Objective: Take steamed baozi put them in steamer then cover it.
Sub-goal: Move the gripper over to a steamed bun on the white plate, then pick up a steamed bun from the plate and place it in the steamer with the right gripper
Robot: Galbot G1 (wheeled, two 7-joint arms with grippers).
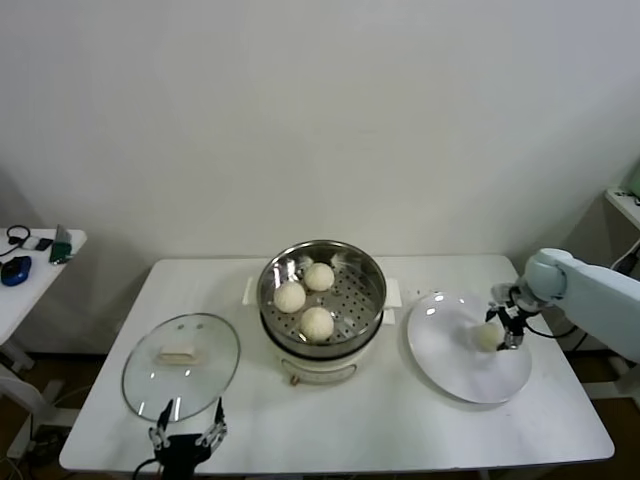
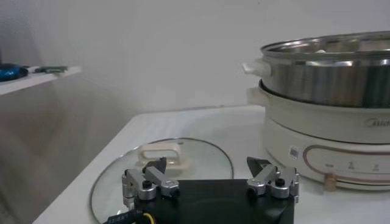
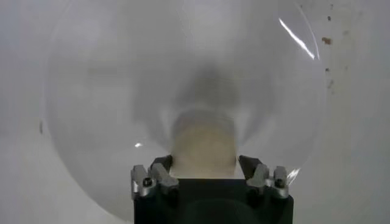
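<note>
Last baozi on the white plate, right of the steamer: round, smooth, pale cream. Seen in the right wrist view sitting between the two fingers, filling the gap from side to side. Right gripper down over it, jaws partly apart and flanking the bun; firm pinch or mere contact not clear from either view.

Three more baozi already inside the steamer, resting on the perforated steel tray, clustered close together. Shiny steel pot on a cream-white base; grey lettering on the base wall, cut off at the picture's edge and too faint to read; small panel marks below, also illegible.

Glass lid flat on the table left of the steamer, pale handle up. Left gripper raised at the table's near edge, just beside the lid, fingers spread wide, touching nothing.
</note>
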